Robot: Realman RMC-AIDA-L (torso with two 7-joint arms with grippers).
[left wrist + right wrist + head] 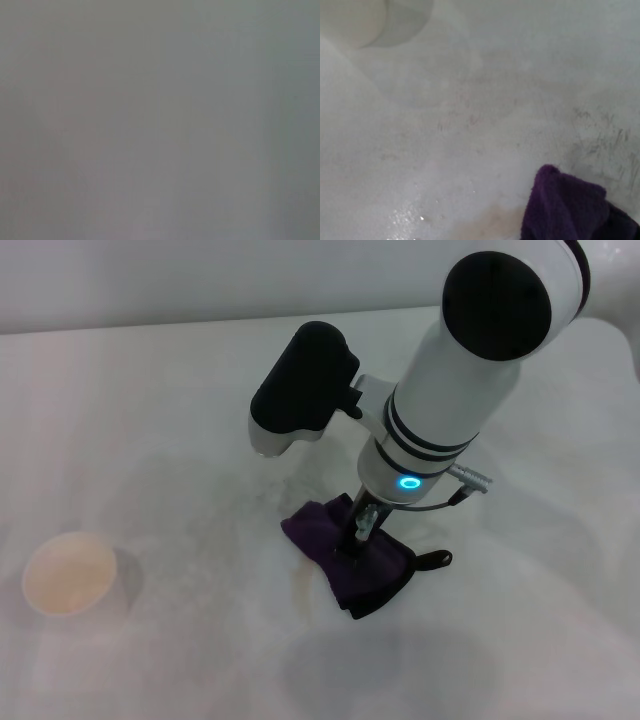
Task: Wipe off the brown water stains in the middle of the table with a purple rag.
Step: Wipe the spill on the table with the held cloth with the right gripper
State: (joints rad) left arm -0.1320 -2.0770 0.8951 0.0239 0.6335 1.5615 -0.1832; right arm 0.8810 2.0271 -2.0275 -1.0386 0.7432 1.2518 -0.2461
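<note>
The purple rag [350, 560] lies crumpled on the white table [150, 420] near the middle, its black loop [436, 560] pointing right. My right gripper [355, 533] comes down from above and is shut on the rag's top, pressing it onto the table. A pale tan stain [303, 590] shows just left of the rag's near edge. In the right wrist view the rag [565, 210] sits beside the tan stain [492, 220] and a wet shiny patch [405, 217]. The left gripper is out of view; the left wrist view shows only flat grey.
A white paper cup [68, 573] stands at the left of the table; it also shows in the right wrist view [350, 20]. Dark scuff marks [600, 140] speckle the table near the rag. The table's far edge [200, 328] runs across the top.
</note>
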